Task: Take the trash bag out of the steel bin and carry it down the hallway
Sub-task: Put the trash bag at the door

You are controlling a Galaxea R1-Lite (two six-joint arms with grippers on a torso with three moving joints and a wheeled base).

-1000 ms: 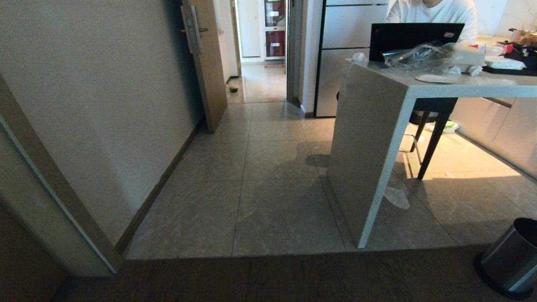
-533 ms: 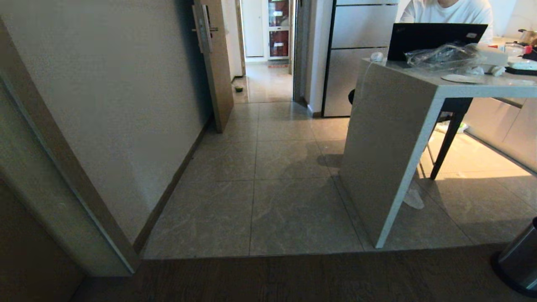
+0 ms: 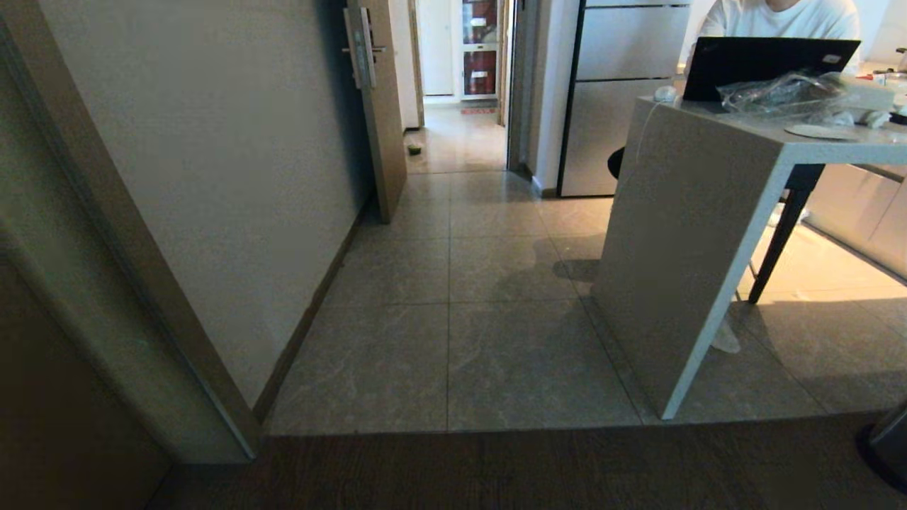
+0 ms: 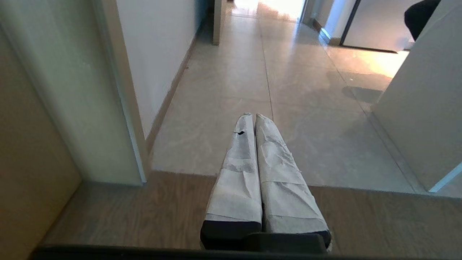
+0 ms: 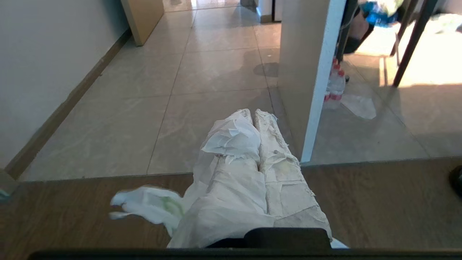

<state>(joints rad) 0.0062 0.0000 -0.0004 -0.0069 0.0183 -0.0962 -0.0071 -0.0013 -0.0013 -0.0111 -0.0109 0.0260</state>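
Note:
In the right wrist view my right gripper (image 5: 253, 112) is shut on the trash bag (image 5: 231, 139), a thin white plastic bag. It is bunched over one taped finger and trails off to the side with a touch of green print (image 5: 168, 206). My left gripper (image 4: 252, 115) is shut with nothing in it, above the edge where wood floor meets tile. Only a sliver of the steel bin (image 3: 887, 446) shows, at the head view's lower right edge. The hallway (image 3: 460, 212) of beige tiles runs ahead to an open doorway. Neither arm shows in the head view.
A grey counter end panel (image 3: 680, 248) stands right of the path, with a laptop and a seated person in a white shirt behind it. Water bottles (image 5: 334, 86) and a flat white scrap (image 5: 359, 106) lie beside it. A wall and door frame (image 3: 142, 269) close the left; a brown door (image 3: 379, 106) stands open ahead.
The whole head view has slid to the right, so the camera has turned or moved left. The steel bin has gone almost out of the frame. Both grippers stay shut.

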